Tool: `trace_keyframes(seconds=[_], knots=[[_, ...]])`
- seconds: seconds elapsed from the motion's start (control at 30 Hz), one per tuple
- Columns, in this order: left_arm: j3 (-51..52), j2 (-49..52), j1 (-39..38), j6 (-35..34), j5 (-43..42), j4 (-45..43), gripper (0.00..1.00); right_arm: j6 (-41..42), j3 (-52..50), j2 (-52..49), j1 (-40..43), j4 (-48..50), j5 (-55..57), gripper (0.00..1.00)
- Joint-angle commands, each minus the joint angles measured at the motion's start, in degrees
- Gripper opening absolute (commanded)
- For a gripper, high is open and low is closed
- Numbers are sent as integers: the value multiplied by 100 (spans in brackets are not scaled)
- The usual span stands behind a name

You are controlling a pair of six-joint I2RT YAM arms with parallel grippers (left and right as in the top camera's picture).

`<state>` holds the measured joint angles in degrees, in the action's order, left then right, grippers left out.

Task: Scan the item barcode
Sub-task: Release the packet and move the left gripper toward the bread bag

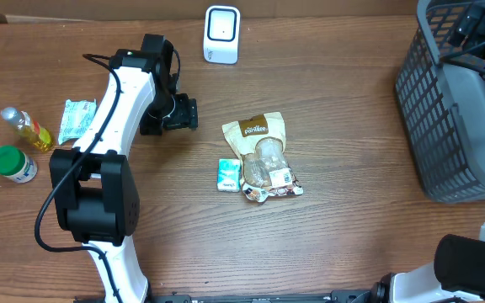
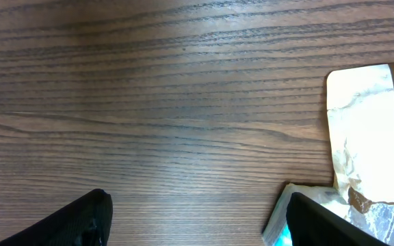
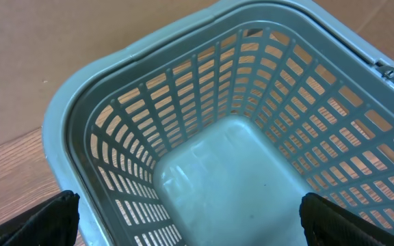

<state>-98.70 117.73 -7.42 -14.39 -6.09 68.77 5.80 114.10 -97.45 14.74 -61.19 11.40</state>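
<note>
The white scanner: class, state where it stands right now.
In the overhead view, the white scanner stands at top centre, beyond the snack bag.

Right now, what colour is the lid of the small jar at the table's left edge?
The lid is green; the overhead view shows it best.

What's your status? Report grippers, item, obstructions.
Left gripper open, empty, beside snack pouch. Right gripper open above grey basket. Pouch flat on table, short of scanner. Teal packet close beside pouch.
</note>
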Motion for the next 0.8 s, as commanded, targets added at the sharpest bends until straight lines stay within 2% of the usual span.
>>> trace_keyframes(seconds=[0.0, 0.77], knots=[[0, -9, -22, 111, -83, 0, 83, 22, 103, 55, 2, 24, 57, 100], [0, -9, -24, 109, -103, 37, 86, 22, 103, 55, 2, 24, 57, 100]])
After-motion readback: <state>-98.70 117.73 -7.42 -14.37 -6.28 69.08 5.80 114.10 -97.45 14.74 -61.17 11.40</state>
